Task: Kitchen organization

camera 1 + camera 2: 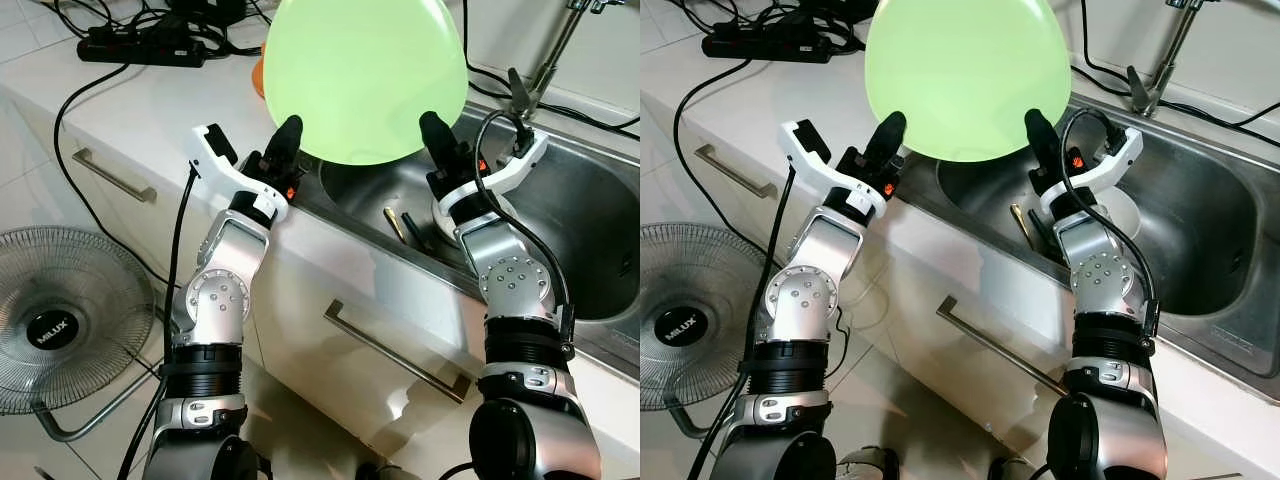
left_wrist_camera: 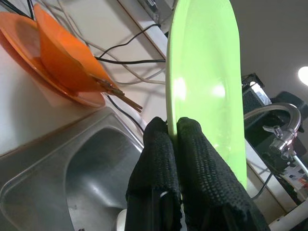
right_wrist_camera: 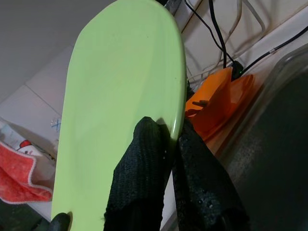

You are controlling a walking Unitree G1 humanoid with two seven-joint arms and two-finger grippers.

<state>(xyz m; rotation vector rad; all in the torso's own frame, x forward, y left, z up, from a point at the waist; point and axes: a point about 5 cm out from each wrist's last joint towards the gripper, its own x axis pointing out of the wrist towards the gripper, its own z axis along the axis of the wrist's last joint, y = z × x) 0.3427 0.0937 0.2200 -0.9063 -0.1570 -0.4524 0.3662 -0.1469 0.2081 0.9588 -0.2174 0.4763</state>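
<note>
Both arms hold a green plate [image 1: 365, 75] up at top centre of the head views, over the near-left corner of the steel sink [image 1: 590, 230]. The left gripper [image 2: 177, 132] is clenched on its left rim, the right gripper [image 3: 174, 132] on its right rim. White counter [image 1: 150, 110] runs to the upper left, a fan [image 1: 60, 330] sits lower left. The left wrist view adds orange dishes [image 2: 57, 67] and a faucet [image 2: 272, 120].

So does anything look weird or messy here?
A bit. Black cables and a power strip sprawl over the counter close to the sink, and utensils lie loose inside it. The green plate looks fine, pinched by the left hand and right hand.
</note>
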